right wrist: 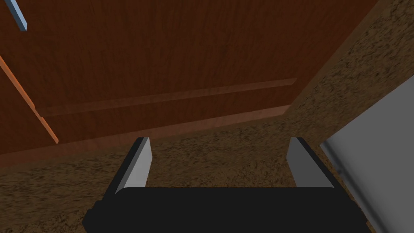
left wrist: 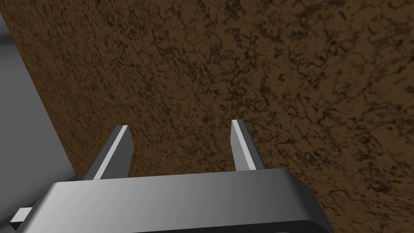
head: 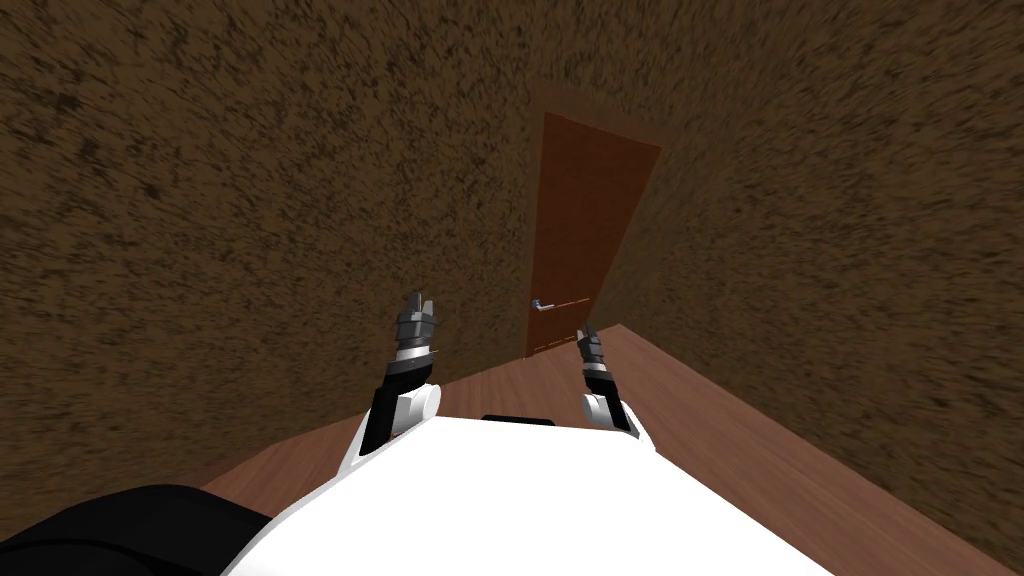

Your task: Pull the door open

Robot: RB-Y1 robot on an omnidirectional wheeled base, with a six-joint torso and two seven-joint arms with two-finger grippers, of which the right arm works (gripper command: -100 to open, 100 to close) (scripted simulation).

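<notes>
I am aiming my right gripper, fingers wide, at the reddish door ahead; I should be lifting it leftward to straddle the grey handle squarely.

I seem to be indoors in a house, in a narrow passage or the corner of a room. Rough, mottled brown walls close in on the left and right. A wood-plank floor runs toward the far end, where a reddish-brown panelled door with a small metal lever handle is set into the wall.
</notes>
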